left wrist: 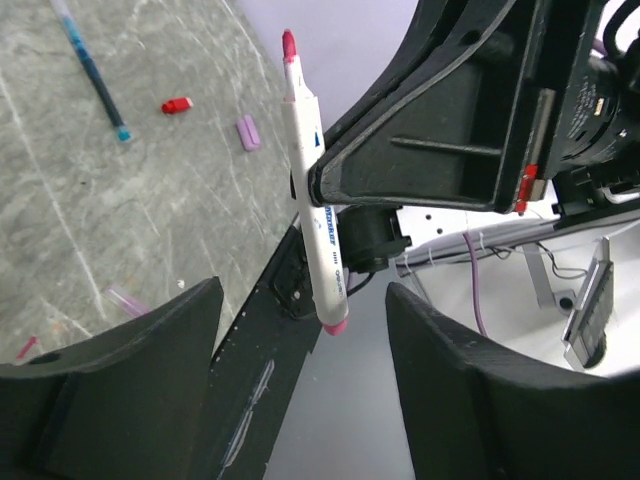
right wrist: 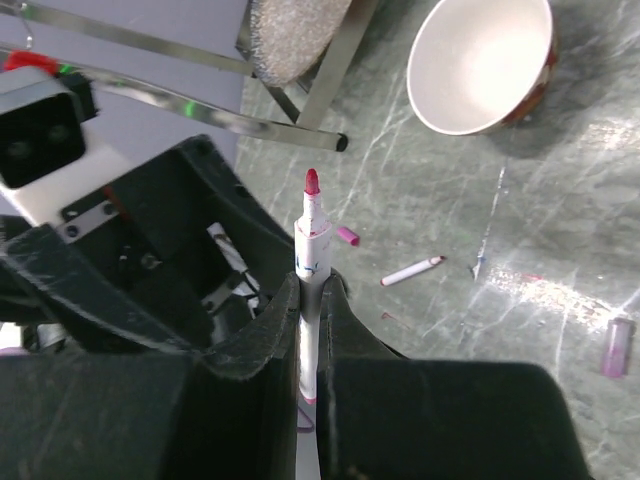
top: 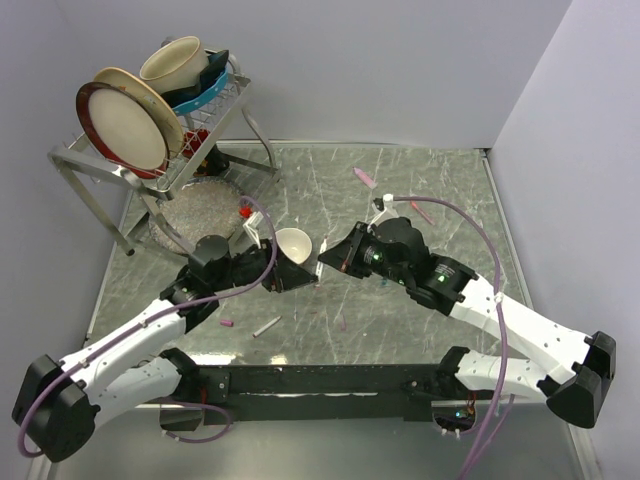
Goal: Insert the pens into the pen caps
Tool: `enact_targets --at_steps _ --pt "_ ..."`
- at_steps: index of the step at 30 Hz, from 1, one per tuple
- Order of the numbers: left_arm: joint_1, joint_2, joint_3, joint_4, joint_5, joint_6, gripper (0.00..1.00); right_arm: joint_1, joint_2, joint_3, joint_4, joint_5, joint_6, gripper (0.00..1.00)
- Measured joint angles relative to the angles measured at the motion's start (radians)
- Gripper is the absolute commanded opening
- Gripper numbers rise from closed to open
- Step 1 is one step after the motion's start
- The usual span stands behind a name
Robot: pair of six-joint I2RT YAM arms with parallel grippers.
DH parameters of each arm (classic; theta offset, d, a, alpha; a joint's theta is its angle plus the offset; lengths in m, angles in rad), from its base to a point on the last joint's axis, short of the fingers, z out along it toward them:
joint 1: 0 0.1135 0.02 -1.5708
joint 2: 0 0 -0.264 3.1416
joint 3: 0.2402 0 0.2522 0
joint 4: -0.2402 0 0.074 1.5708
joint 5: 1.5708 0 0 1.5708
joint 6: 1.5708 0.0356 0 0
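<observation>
My right gripper (right wrist: 311, 287) is shut on a white pen (right wrist: 310, 250) with a pink-red tip and holds it above the table, tip toward the back of the table. In the left wrist view the same pen (left wrist: 318, 215) hangs just ahead of my left gripper (left wrist: 300, 400), which is open and empty. In the top view both grippers meet mid-table, left (top: 298, 275) and right (top: 330, 262), beside the small bowl (top: 292, 243). A pink cap (right wrist: 347, 236) and another white pen (right wrist: 412, 271) lie on the table. A red cap (left wrist: 177, 105), a lilac cap (left wrist: 248, 132) and a blue pen (left wrist: 95, 80) lie further off.
A dish rack (top: 150, 160) with plates and a cup stands at the back left, above a clear dish (top: 195, 205). Two pink pens (top: 365, 178) lie at the back right. A pink cap (top: 228, 323) and a white pen (top: 267, 326) lie near the front.
</observation>
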Motion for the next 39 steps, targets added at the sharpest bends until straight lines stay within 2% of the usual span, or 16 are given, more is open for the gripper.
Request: enact_targets --at_steps 7,10,11,13,15,19,28,32,37,39 --pt "-0.024 0.026 0.0 0.061 0.016 -0.021 0.51 0.019 -0.01 0.005 0.027 0.016 0.024 0.0" --pt "-0.028 0.028 0.0 0.088 0.023 -0.039 0.32 0.028 -0.017 0.005 0.044 0.019 0.035 0.0" --pt "-0.029 0.03 0.0 0.096 0.026 -0.045 0.16 0.032 -0.018 0.005 0.051 0.022 0.038 0.0" --pt "-0.031 0.031 0.0 0.122 0.034 -0.062 0.01 0.037 -0.018 0.003 0.061 0.032 0.044 0.07" --pt "-0.029 0.03 0.0 0.124 0.03 -0.08 0.01 0.04 -0.023 -0.002 0.077 0.043 0.044 0.22" --pt "-0.03 0.022 0.0 0.132 0.031 -0.089 0.01 0.056 -0.055 -0.053 0.15 0.058 0.071 0.27" --pt "-0.03 -0.004 0.0 0.17 0.038 -0.097 0.01 0.11 -0.069 -0.086 0.251 0.129 0.109 0.26" --pt "-0.023 -0.011 -0.005 0.163 0.029 -0.105 0.01 0.127 -0.044 -0.076 0.26 0.16 0.106 0.32" --pt "-0.027 -0.027 -0.006 0.158 0.035 -0.107 0.01 0.173 -0.015 -0.074 0.268 0.169 0.107 0.31" --pt "-0.028 -0.032 -0.006 0.155 0.041 -0.107 0.01 0.188 -0.01 -0.074 0.269 0.172 0.106 0.18"
